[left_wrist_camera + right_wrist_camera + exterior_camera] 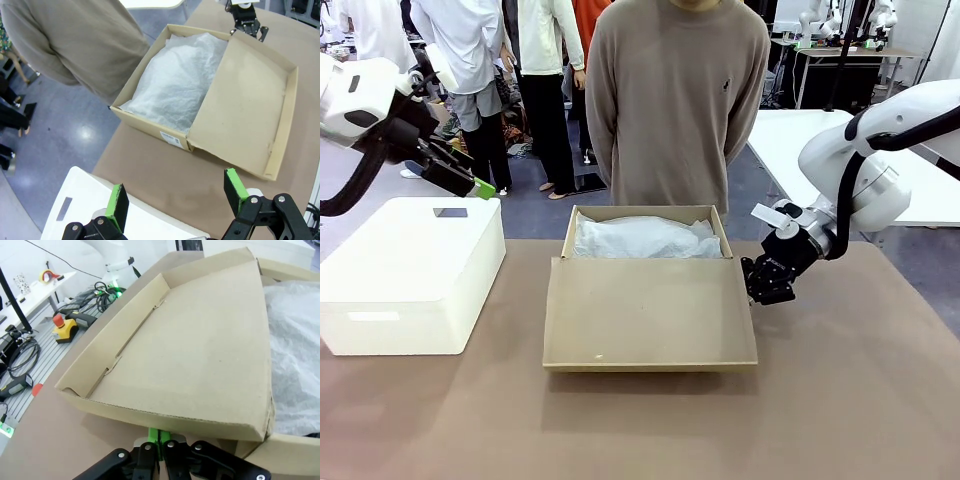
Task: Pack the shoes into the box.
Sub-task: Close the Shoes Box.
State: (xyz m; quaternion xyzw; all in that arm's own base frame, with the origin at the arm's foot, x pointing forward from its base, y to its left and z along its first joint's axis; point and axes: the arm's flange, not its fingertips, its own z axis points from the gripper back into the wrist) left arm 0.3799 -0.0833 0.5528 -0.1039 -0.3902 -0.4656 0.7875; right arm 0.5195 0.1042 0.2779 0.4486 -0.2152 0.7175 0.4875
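The right pincer [769,283], jaws closed on nothing, sits just beside the box's [650,300] right wall. The left pincer [177,197] hangs wide open over a white box [410,272]. Tissue [645,238] fills the box; a person [677,100] stands behind the tabletop [840,400].

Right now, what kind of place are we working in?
Most likely a robotics lab, not a shop: more white robot arms stand at another table behind, cables and a red stop button lie on a metal bench, and people stand around.

White box [410,275] on table [840,400].
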